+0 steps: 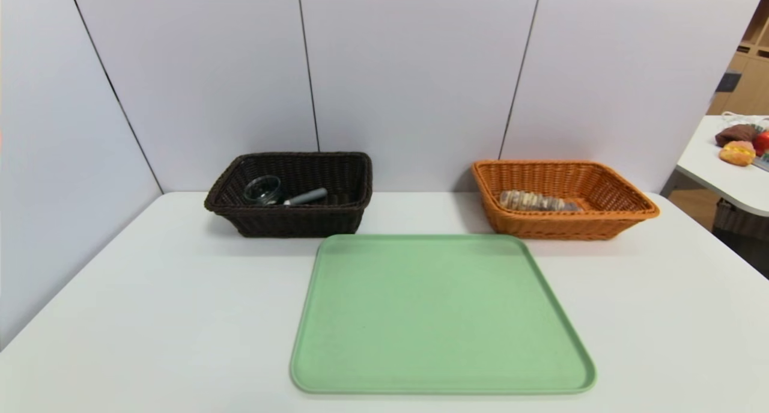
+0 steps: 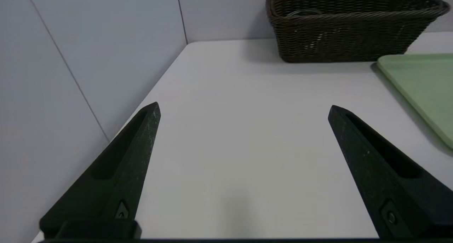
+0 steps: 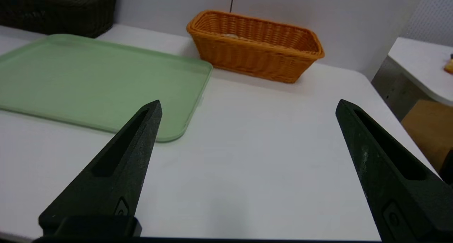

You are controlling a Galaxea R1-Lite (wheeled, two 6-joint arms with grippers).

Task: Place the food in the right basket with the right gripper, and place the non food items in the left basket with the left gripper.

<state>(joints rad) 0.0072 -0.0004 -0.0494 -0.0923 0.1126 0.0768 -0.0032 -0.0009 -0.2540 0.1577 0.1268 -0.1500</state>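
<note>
The striped bread roll (image 1: 534, 201) lies inside the orange basket (image 1: 625, 210) at the back right. In the dark brown basket (image 1: 300, 220) at the back left lie the glass cup (image 1: 262, 190) and the peeler, of which only the grey handle (image 1: 306, 196) shows. Neither arm appears in the head view. My left gripper (image 2: 244, 108) hovers open over bare table near the left wall, well short of the dark basket (image 2: 350, 38). My right gripper (image 3: 248, 105) is open and empty over the table's right part, short of the orange basket (image 3: 254, 55).
A light green tray (image 1: 441, 317) lies bare at the table's middle, also seen as the tray (image 2: 424, 87) and the tray (image 3: 88, 80) in the wrist views. Grey partition walls stand behind and to the left. Another table (image 1: 721, 172) with colourful items stands far right.
</note>
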